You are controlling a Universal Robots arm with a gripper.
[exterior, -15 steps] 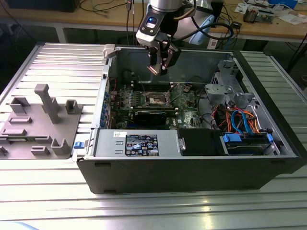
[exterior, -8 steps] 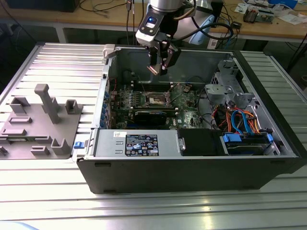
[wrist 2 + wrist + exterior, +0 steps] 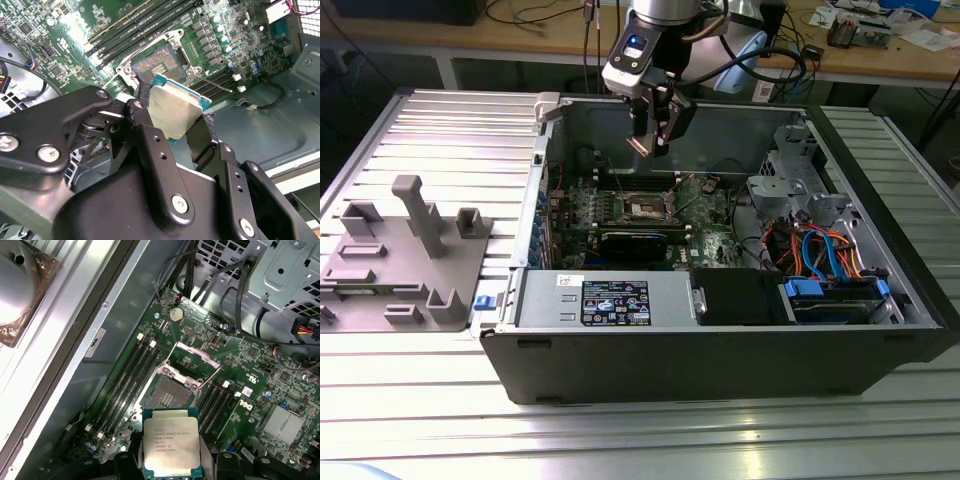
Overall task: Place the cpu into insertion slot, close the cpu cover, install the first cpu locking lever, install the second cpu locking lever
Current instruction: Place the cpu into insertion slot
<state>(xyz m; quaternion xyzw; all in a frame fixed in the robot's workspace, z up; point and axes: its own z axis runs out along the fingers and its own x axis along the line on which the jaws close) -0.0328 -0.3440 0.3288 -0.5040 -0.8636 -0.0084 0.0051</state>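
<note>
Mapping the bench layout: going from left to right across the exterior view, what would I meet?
grey plastic fixture → end effector shut on the cpu, above the open case → grey metal drive cage

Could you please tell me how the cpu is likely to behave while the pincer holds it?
The cpu looks like a flat, rigid plate, so it probably won't flex. Its smooth metal top may slip, since the pincer grips only its edges. It is thin, so it is likely light.
</note>
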